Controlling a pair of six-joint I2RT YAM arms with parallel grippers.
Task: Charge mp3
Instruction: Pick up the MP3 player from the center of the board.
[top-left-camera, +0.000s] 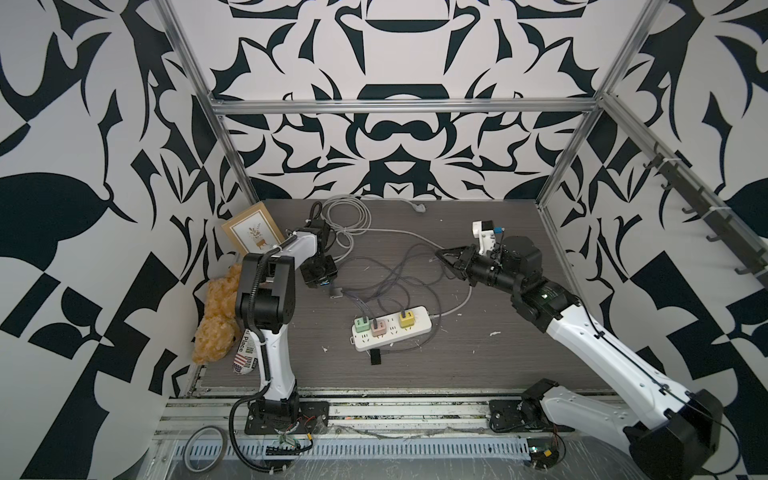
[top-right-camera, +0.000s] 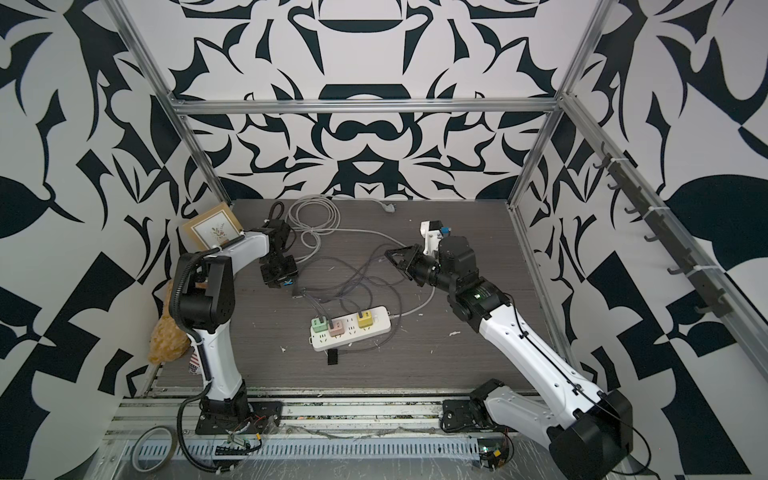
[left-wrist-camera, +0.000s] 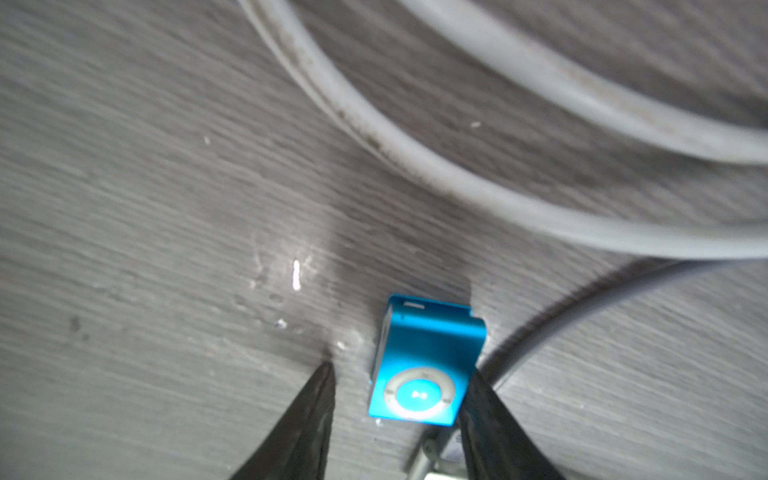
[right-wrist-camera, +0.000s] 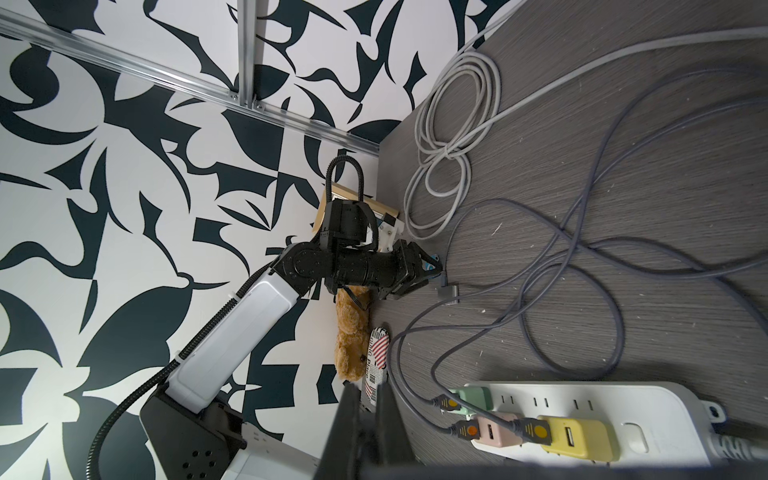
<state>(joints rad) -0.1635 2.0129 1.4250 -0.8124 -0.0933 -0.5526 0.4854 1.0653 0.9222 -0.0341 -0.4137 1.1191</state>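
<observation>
Two robot arms reach over a grey table (top-left-camera: 478, 365). A white power strip (top-left-camera: 419, 326) lies near the middle of it. Three little charger cubes sit in the strip: a green one (top-left-camera: 360, 323), a pink one (top-left-camera: 379, 329) and a yellow one (top-left-camera: 406, 320). A thin grey cord runs out of each cube.

The mp3 (left-wrist-camera: 424, 353) is a tiny bright blue player with a pale ring on its face. It rests on the table with the ring side up. It is behind the power strip, off toward the left arm's side, and well apart from the strip.

The left gripper (left-wrist-camera: 401, 372) points down at the mp3. Its two dark fingers (left-wrist-camera: 307, 415) are spread, one on each side of the player. One finger touches the player's edge. The other stands a little apart from it.

The metal plug (right-wrist-camera: 449, 289) of a grey cord lies just beside the mp3, on the side nearer the power strip. A thick white cord (left-wrist-camera: 415, 166) curves past on the side away from the strip.

The right gripper (top-left-camera: 440, 252) is also behind the power strip, but toward the right arm's side, well apart from it. Its fingers are pressed together.

A small black device (top-left-camera: 376, 357) lies just in front of the strip. A brown teddy bear (top-left-camera: 218, 311) sits by the wall, far from the strip on the left arm's side.
</observation>
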